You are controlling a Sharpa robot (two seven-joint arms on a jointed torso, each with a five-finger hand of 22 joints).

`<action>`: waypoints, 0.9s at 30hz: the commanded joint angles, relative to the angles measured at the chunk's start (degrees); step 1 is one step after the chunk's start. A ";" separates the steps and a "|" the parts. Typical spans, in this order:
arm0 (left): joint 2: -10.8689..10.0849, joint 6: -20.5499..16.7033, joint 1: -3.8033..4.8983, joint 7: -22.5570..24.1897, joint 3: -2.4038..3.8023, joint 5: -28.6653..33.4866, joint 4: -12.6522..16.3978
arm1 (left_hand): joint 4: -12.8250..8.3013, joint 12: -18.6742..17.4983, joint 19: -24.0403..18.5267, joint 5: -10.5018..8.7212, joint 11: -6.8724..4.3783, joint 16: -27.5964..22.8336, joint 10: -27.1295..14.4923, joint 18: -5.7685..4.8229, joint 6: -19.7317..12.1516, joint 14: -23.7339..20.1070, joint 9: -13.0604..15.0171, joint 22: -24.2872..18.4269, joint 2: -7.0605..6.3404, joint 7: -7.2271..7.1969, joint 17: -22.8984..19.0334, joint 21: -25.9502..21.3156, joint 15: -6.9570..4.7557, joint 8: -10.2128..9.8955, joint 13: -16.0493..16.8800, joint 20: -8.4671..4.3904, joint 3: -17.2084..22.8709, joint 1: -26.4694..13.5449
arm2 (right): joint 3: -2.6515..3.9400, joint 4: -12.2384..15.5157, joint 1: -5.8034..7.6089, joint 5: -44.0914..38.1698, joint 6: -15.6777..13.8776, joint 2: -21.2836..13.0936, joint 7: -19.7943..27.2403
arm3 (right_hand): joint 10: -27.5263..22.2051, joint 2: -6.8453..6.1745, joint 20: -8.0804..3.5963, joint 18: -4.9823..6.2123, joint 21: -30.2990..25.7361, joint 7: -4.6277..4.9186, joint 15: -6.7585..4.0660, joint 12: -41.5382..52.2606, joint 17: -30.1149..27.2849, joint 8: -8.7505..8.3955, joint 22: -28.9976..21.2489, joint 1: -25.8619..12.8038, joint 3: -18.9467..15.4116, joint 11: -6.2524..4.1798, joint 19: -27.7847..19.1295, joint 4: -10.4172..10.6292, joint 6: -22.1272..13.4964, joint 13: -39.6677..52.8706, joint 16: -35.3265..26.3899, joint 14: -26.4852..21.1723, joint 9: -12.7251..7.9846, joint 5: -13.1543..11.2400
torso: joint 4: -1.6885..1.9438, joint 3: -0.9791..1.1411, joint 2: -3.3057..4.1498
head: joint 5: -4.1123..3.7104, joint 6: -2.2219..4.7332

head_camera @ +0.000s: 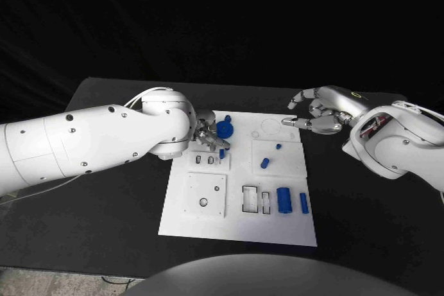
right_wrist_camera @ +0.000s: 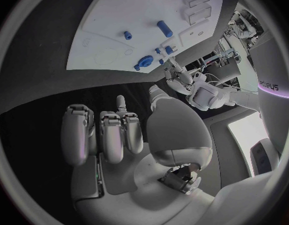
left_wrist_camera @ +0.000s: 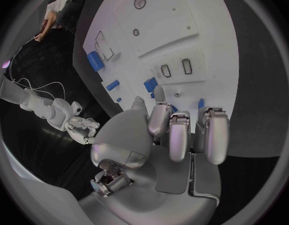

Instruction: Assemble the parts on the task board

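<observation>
The white task board [head_camera: 242, 235] lies mid-table with blue parts on it. A round blue part [head_camera: 225, 128] sits near its far left corner. A small blue piece [head_camera: 222, 153] stands beside two slots. My left hand [head_camera: 211, 139] hovers over that corner with its fingers [left_wrist_camera: 180, 135] curled, and their tips reach the small blue piece [left_wrist_camera: 151, 84]. Whether they pinch it is hidden. My right hand [head_camera: 319, 116] hangs at the board's far right corner. Its fingers [right_wrist_camera: 104, 135] and thumb are apart, holding nothing.
A short blue peg [head_camera: 265, 162] and a tiny blue piece [head_camera: 278, 145] lie on the board's right middle. A thick blue cylinder [head_camera: 284, 200] and a slim blue bar [head_camera: 303, 203] rest near the front right. Black table [head_camera: 111, 200] surrounds the board.
</observation>
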 commanded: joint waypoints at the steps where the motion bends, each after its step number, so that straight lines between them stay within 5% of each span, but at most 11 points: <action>1: 0.08 2.59 0.10 -0.54 0.03 -2.17 -0.17 | -0.09 19.89 0.75 -0.29 -0.47 0.14 6.28 -0.15 0.76 5.81 0.58 8.80 -0.08 -0.04 15.09 -0.41 -0.17 -0.11 15.09 -0.30 0.56 0.32 | 0.00 -0.16 -0.09 -0.08 1.04 0.08 -0.45 | 6.00 0.49 0.37 -1.10 0.18 -0.08 0.24 0.22 15.09 0.28 11.94 -0.07 0.10 0.39 1.95 -0.10 0.48 15.09 0.19 5.98 -0.12 0.31 | 0.12 0.10 -0.01 | -0.02 0.01; 17: 0.99 2.81 0.02 -0.43 -0.10 -0.08 -1.25 | -0.09 19.89 0.38 -0.13 -0.62 0.14 6.28 -0.03 0.98 5.81 1.62 8.35 0.08 -0.19 15.09 -0.67 -0.31 -0.38 15.09 -0.42 1.06 0.16 | -0.02 -0.68 -0.21 -0.14 0.66 0.71 -0.46 | 6.00 0.58 0.38 -1.09 0.14 -0.06 0.25 0.22 15.09 0.33 11.92 0.09 0.06 0.41 1.92 -0.17 0.99 15.09 0.19 5.98 -0.30 0.37 | 0.08 -0.14 -0.06 | 0.36 0.01; 27: 1.48 1.54 -0.07 0.04 -0.16 2.26 -1.65 | -0.13 19.89 -0.04 0.67 -0.58 0.14 6.28 0.09 0.69 5.81 2.11 7.90 0.04 -0.08 15.09 -0.98 -0.32 -1.77 15.09 -0.47 1.63 0.10 | -0.02 -0.94 -0.26 -0.17 0.94 0.74 -0.77 | 6.00 0.67 0.39 -1.07 0.04 -0.03 0.26 0.22 15.09 0.33 11.89 0.26 0.08 0.43 1.88 -0.22 1.21 15.09 0.19 5.98 -0.40 0.39 | 0.16 -0.06 -0.07 | 0.28 0.01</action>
